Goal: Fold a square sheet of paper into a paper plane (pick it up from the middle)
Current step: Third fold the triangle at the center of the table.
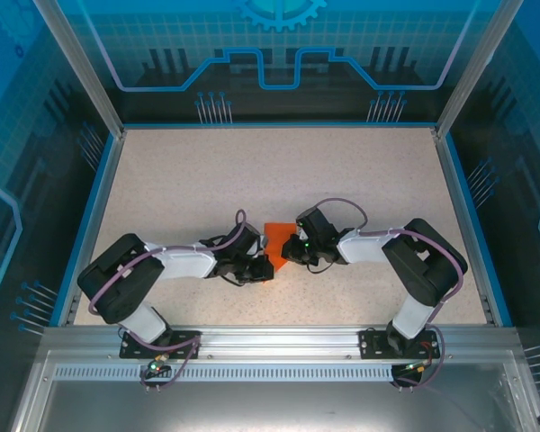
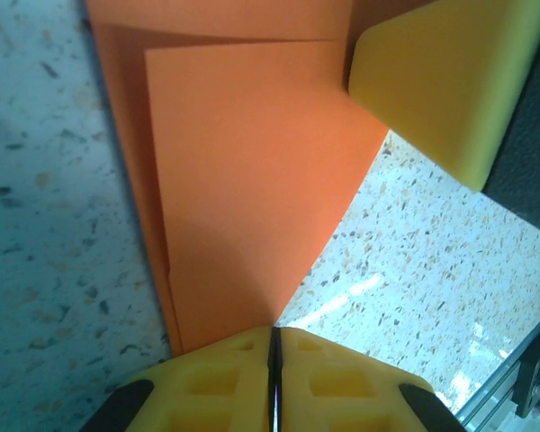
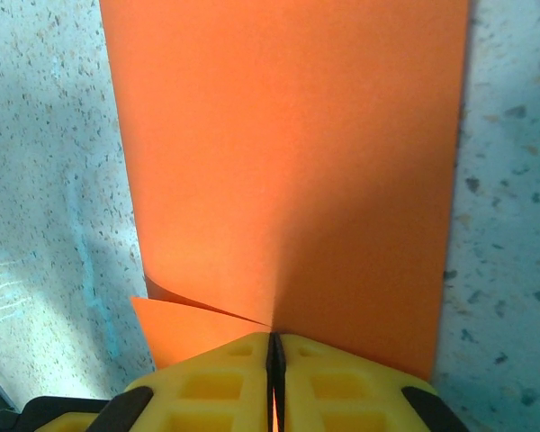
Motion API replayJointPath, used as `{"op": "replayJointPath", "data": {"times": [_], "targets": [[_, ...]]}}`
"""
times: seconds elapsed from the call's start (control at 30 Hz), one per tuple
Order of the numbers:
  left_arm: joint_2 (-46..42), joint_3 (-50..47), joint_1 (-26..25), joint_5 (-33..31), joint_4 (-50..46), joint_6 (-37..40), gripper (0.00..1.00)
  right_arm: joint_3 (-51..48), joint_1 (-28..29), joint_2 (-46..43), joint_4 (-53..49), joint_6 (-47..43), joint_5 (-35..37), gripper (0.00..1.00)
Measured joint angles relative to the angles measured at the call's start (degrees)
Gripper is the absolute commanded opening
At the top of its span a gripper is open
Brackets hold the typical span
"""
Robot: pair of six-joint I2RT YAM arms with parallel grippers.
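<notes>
The top camera looks steeply down from behind the arms, far enough for the whole table (image 1: 252, 171). Wrist cameras sit close behind the left gripper (image 2: 273, 340) and right gripper (image 3: 274, 344), facing past the fingertips; all share the square sheet of paper (image 1: 276, 237).

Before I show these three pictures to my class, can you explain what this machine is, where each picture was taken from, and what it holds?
These are two robot arms bolted side by side at a speckled beige tabletop. The wide picture looks down from above and behind them. The two close-ups come from a camera on each wrist. The thin bright orange sheet of paper, partly folded, is between them. The left gripper and the right gripper are both nearly shut, each pinching an edge of it.
</notes>
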Motion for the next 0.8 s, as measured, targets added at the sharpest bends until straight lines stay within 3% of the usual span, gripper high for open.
{"op": "replayJointPath", "data": {"times": [0.63, 0.8], "targets": [[-3.65, -4.20, 0.00, -0.35, 1.49, -0.04, 0.11, 0.04, 0.11, 0.00, -0.22, -0.02, -0.07, 0.11], [-8.59, -6.27, 0.00, -1.07, -3.08, -0.02, 0.16, 0.04, 0.13, -0.02, -0.31, -0.04, -0.02, 0.12]]}}
